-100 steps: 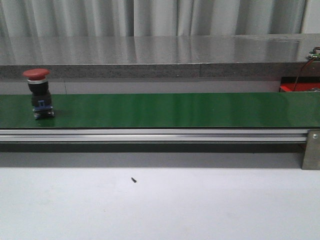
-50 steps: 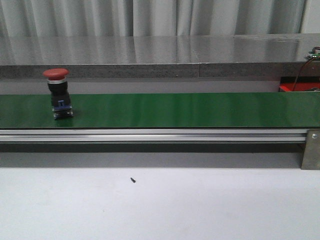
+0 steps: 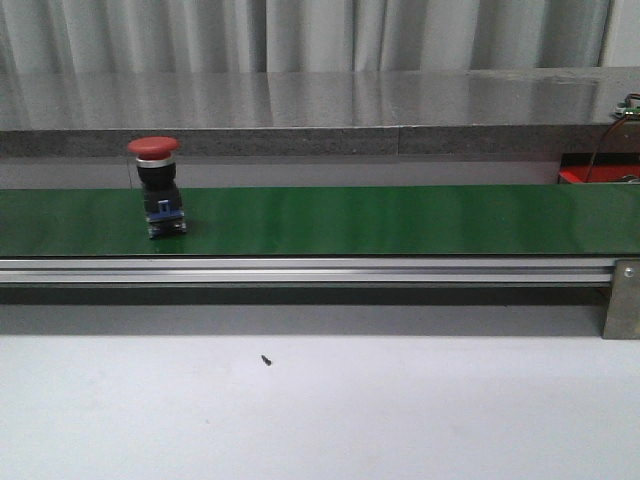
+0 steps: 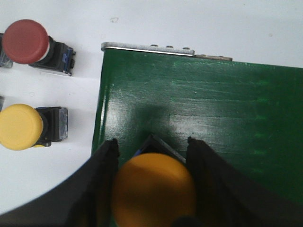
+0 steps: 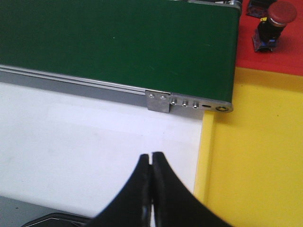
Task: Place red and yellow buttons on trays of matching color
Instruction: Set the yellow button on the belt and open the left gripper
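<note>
While squeezing a yellow button in the left gripper, with the right gripper pinched shut and empty, risking tipping it off the belt at its left end.

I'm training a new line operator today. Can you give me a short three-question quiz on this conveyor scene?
1. True or false: the red button on the green belt stands upright.
2. What does the left claw hold? A) a red button B) a yellow button C) nothing
3. Fill in: the button already on the red tray is ___.

Key:
1. True; in the front view its cap is on top.
2. B; the fingers flank the yellow button at the belt's end.
3. Red; it rests on the red tray, while the yellow tray near the shut right claw shows no button.
</note>
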You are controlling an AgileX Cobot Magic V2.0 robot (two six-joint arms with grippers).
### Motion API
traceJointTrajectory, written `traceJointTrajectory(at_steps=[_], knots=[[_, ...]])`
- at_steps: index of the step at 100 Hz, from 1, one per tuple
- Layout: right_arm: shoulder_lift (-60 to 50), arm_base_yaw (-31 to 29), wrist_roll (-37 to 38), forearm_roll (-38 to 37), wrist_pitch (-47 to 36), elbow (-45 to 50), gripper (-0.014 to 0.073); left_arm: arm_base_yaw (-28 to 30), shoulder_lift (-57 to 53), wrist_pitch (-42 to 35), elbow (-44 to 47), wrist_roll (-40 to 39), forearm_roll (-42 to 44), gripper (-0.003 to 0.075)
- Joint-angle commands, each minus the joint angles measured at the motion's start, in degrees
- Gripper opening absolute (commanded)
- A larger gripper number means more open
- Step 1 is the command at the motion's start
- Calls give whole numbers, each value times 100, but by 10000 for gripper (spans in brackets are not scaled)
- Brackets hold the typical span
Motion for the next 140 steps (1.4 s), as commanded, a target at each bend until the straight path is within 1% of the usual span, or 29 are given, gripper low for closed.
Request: traceJointTrajectory(at_steps=[1, 13, 20, 25, 29, 31, 32, 35, 42, 44, 45, 52, 71, 84, 100, 107, 117, 126, 140], knots=[[-15, -9, -49, 96, -274, -141, -70, -39, -223, -308, -150, 41, -147, 86], [-15, -9, -49, 96, -274, -141, -70, -39, -116, -352, -150, 169, -179, 94], [-15, -9, -49, 96, -274, -141, -70, -39, -37, -330, -150, 194, -238, 141], [-15, -9, -49, 96, -274, -141, -70, -39, 39, -292, -150, 208, -315, 202], [-15, -9, -49, 96, -274, -141, -70, -39, 67, -277, -150, 265, -355, 270], [-15, -9, -49, 96, -274, -141, -70, -39, 81, -249, -150, 304, -404, 320], [-15, -9, -49, 96, -279, -141, -70, -39, 81, -253, -150, 305, -415, 320], [-15, -9, -49, 96, -279, -141, -70, -39, 81, -253, -150, 315, -453, 384], [-15, -9, -49, 96, -279, -141, -70, -39, 81, -253, -150, 318, -497, 494], [-15, -9, -49, 96, -279, -141, -70, -39, 81, -245, -165, 318, -514, 512], [-15, -9, -49, 96, -279, -141, -70, -50, 81, -235, -181, 318, -527, 534], [-15, -9, -49, 96, -279, -141, -70, -68, 55, -222, -219, 318, -529, 575], [-15, -9, -49, 96, -279, -141, -70, -137, -219, -277, -299, 351, -580, 580], [-15, -9, -49, 96, -279, -141, -70, -239, -558, -416, -299, 601, -880, 580], [-15, -9, -49, 96, -279, -141, -70, -370, -1028, -428, -299, 626, -906, 580], [-15, -9, -49, 96, -279, -141, -70, -370, -1302, -608, -168, 639, -930, 580], [-15, -9, -49, 96, -279, -141, -70, -370, -1810, -928, 241, 651, -929, 579], [-15, -9, -49, 96, -279, -141, -70, -370, -2374, -1229, 760, 853, -1021, 579], [-15, -9, -49, 96, -279, -141, -70, -370, -3363, -1857, 1944, 1097, -1264, 575]])
